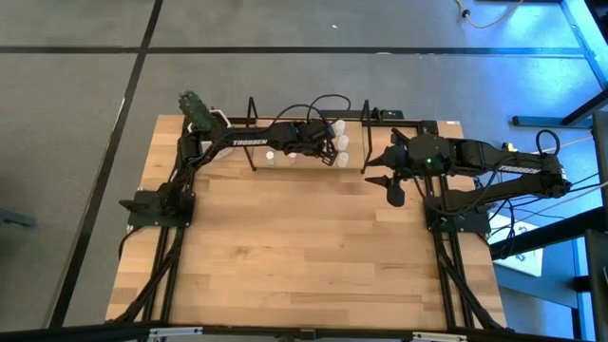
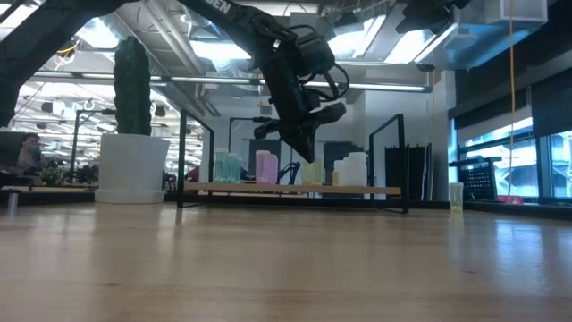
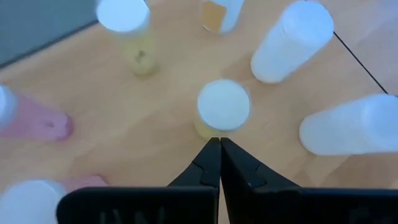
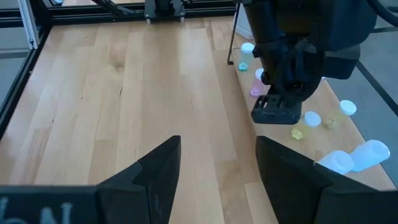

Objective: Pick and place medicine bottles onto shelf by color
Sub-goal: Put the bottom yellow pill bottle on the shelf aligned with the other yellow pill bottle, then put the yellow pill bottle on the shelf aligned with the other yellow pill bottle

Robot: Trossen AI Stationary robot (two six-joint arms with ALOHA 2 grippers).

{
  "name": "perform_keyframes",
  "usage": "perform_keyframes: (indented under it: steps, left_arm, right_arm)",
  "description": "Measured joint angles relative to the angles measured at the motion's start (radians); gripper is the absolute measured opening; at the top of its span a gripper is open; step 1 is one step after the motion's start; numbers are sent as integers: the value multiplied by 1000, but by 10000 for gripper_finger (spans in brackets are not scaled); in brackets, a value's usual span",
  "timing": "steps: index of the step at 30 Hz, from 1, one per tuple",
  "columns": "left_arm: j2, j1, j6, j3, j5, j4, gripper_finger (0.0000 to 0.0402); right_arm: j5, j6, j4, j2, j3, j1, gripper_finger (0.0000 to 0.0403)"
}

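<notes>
My left end effector (image 3: 219,142) hangs over the shelf (image 1: 375,116), fingers pressed together and empty, tips just above a yellow bottle with a white cap (image 3: 222,107). Other medicine bottles (image 4: 309,119) stand on the shelf floor around it. My right end effector (image 4: 217,163) waits spread over the tabletop (image 1: 304,247), right of the shelf.

The table (image 1: 304,247) was pale wood planking with a smooth, satin finish. On it the shelf (image 2: 290,189) had thin black metal wire and a light wooden floor. The bottles (image 3: 222,107) looked like matt, translucent plastic.
</notes>
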Motion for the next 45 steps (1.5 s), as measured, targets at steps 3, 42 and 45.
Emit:
perform_keyframes:
  steps: [3, 42, 45]
  left_arm:
    - [0, -10, -23, 0, 59, -4, 0]
    - [-1, -31, 28, 0, -100, 14, 0]
    - [-9, -36, 28, 0, -86, 6, 0]
  right_arm:
    - [0, 0, 0, 0, 0, 0, 209]
    - [-2, 0, 6, 0, 0, 0, 209]
    - [-2, 0, 6, 0, 0, 0, 209]
